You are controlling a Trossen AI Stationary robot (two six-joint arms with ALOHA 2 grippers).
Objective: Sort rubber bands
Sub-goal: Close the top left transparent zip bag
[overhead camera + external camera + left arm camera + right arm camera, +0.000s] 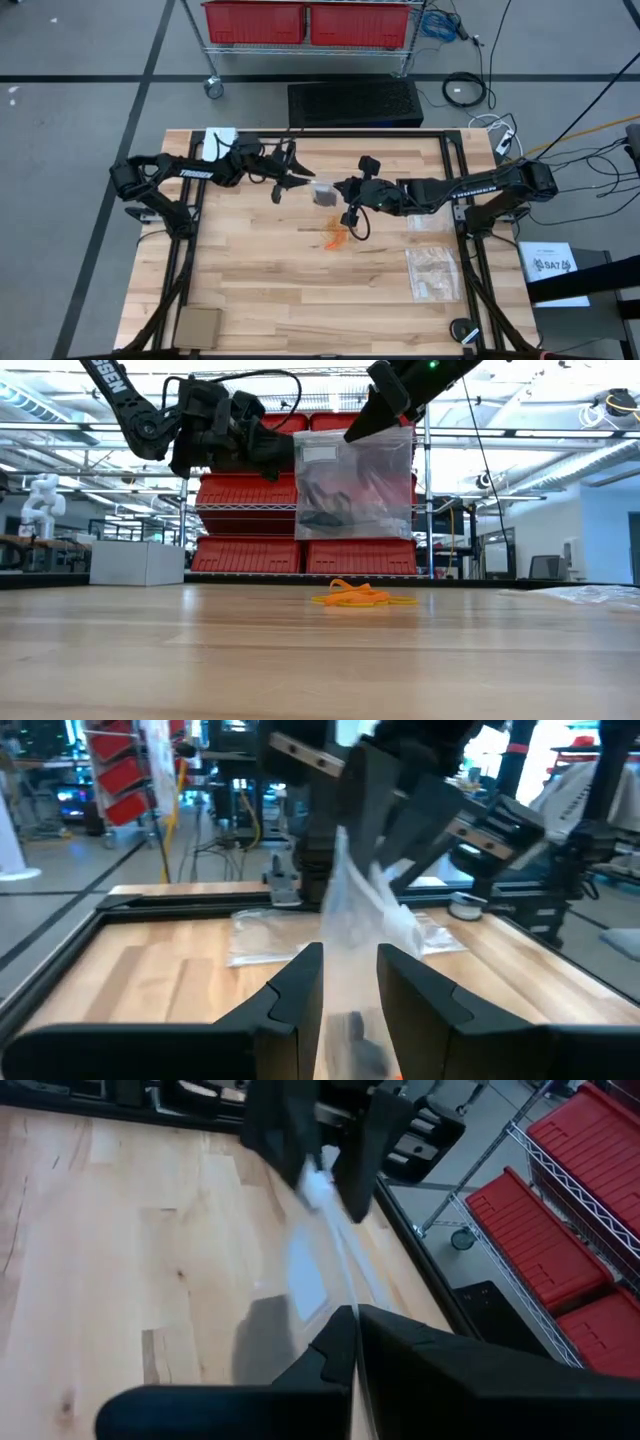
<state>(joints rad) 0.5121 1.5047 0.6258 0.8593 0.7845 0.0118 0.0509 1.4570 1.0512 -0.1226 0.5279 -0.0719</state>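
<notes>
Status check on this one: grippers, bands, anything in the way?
Left gripper is part open at the bag's edge; right gripper pinches the clear bag aloft, black bands inside. Orange rubber bands piled on table underneath. Nothing in the way.

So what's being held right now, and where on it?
A clear zip bag, hanging above the table: right claw pinches its top edge at one corner, left claw is still part open around the opposite corner.

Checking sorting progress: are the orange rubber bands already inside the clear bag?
No, the orange rubber bands lie on the table, below the clear bag hanging above them.
</notes>
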